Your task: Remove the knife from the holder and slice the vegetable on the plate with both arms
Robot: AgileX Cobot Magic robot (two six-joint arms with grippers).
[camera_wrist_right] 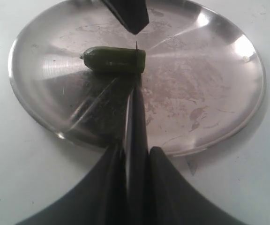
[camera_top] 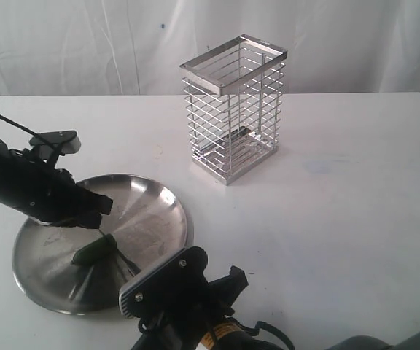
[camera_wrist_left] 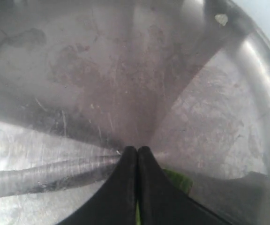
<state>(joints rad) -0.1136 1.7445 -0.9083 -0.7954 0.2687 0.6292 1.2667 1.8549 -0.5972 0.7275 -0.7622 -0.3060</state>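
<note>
My right gripper (camera_wrist_right: 135, 152): jaws narrowed on the knife (camera_wrist_right: 135, 110), with the handle clamped between them and the blade running out ahead, on edge.
My left gripper (camera_wrist_left: 137, 157): fingers pressed together with nothing between them. The tip is low over the plate (camera_wrist_right: 247, 93), just beside the vegetable (camera_wrist_right: 114, 59); I cannot tell whether it touches.
Knife position: the blade stands at the vegetable's cut end, with its point showing just past the far side.
Vegetable: lies on its side on the plate and looks whole to me; I see no loose slices.
Holder (camera_top: 232, 109): upright on the table (camera_top: 341, 219), well apart from the plate, nothing in it.
Done: the knife is out of the holder and both grippers are at the plate.
Left: by my reckoning all the slicing, since no cut shows yet.
</note>
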